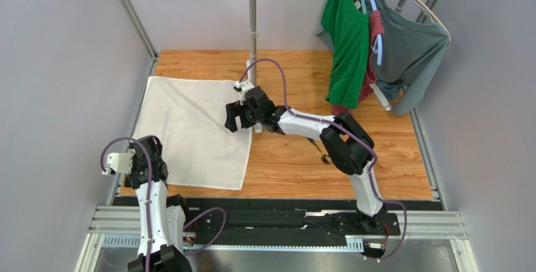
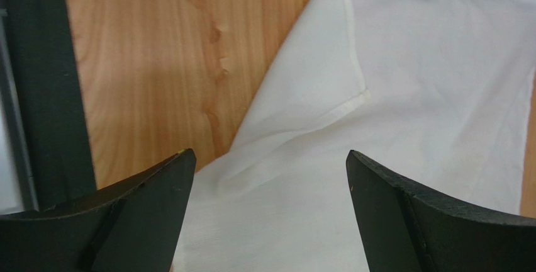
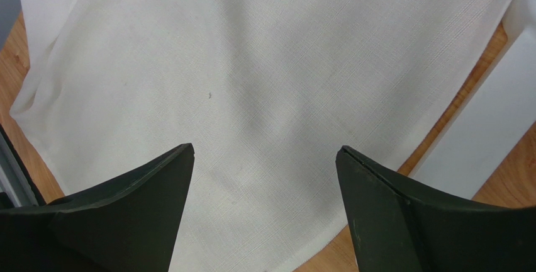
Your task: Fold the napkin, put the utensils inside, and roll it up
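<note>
The white napkin (image 1: 189, 130) lies flat on the left half of the wooden table, with one corner slightly folded over in the left wrist view (image 2: 352, 89). My left gripper (image 1: 150, 149) is open and empty over the napkin's near-left part (image 2: 269, 158). My right gripper (image 1: 234, 119) is open and empty just above the napkin's right edge (image 3: 264, 152). The napkin fills the right wrist view (image 3: 251, 64). The spoon (image 1: 324, 157) lies on the wood right of the napkin, mostly hidden under my right arm; only a bit of brassy bowl and dark handle shows.
A white pole stand (image 1: 253, 26) rises at the back centre, its base (image 3: 484, 140) next to the napkin's far-right corner. A green shirt (image 1: 346, 39) and a grey shirt (image 1: 412, 51) hang on hangers at the back right. Metal frame rails (image 1: 135, 20) border the table.
</note>
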### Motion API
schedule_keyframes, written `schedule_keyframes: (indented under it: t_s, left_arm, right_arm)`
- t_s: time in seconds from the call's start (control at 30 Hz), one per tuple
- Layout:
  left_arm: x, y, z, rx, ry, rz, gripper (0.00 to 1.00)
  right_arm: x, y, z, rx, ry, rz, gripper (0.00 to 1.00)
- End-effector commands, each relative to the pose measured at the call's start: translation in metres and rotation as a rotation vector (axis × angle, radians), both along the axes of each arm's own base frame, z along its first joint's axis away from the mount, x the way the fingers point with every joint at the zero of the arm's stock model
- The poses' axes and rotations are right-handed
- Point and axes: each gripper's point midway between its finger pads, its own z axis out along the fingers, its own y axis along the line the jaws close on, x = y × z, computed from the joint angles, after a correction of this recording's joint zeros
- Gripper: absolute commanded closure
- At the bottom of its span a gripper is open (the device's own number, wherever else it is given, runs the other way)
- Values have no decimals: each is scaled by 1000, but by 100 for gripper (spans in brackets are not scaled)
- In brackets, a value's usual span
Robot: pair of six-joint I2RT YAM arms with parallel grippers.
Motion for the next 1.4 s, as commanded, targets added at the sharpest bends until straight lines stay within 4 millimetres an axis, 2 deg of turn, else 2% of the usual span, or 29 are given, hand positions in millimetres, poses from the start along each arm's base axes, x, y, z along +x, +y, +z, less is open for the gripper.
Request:
schedule_keyframes:
  t_s: [0.0, 0.03, 0.07, 0.1, 0.13, 0.27, 0.37, 0.5, 0.67, 0.9, 1.03, 1.13, 1.17, 1.2, 1.23, 1.27, 1.33, 1.37]
  left_arm:
    - [-37, 12, -7, 30, 111, 129, 1]
    - [-35, 11, -5, 30, 105, 112, 1]
    - [-22, 9, 2, 29, 59, 70, 1]
    - [-19, 9, 5, 38, 67, 33, 1]
    - [-14, 8, 9, 45, 57, 8, 1]
    - [16, 5, 33, 82, 6, -144, 4]
    - [30, 1, 37, 76, -10, -208, 5]
    - [36, -1, 37, 73, -17, -233, 5]
    - [40, -2, 39, 80, -30, -252, 6]
    - [47, -7, 39, 81, -24, -293, 6]
    - [52, -13, 45, 96, -28, -334, 7]
    - [63, -26, 61, 110, -48, -416, 7]
    - [73, -34, 77, 118, -81, -484, 7]
    - [79, -41, 86, 122, -96, -531, 7]
    - [86, -49, 91, 114, -91, -592, 7]
    - [96, -59, 118, 136, -129, -680, 7]
    - [106, -69, 132, 134, -118, -781, 7]
    - [114, -78, 160, 189, -141, -886, 7]
  right_arm:
    - [3, 15, 4, 23, 2, 26, 12]
    - [1, 14, -7, -4, 22, 34, 12]
    - [2, 14, -10, -9, 29, 37, 12]
    - [2, 17, -9, -7, 29, 43, 12]
    - [-1, 18, -16, -15, 44, 53, 12]
    - [-7, 20, -29, -17, 79, 63, 13]
    - [-12, 20, -40, -23, 109, 62, 13]
    - [-21, 16, -51, -39, 149, 33, 13]
    - [-38, 0, -69, -88, 214, -44, 13]
    - [-50, -13, -62, -106, 215, -132, 13]
    - [-41, -7, -33, -88, 128, -93, 13]
    - [-28, 0, 7, -90, -12, -23, 13]
    - [-25, 0, 24, -87, -54, -11, 13]
    - [-14, -5, 34, -129, -132, -16, 13]
    - [-1, -7, 54, -143, -196, -49, 13]
    - [7, -10, 63, -167, -242, -61, 13]
    - [29, -23, 73, -258, -330, -119, 14]
    - [43, -23, 91, -253, -369, -151, 14]
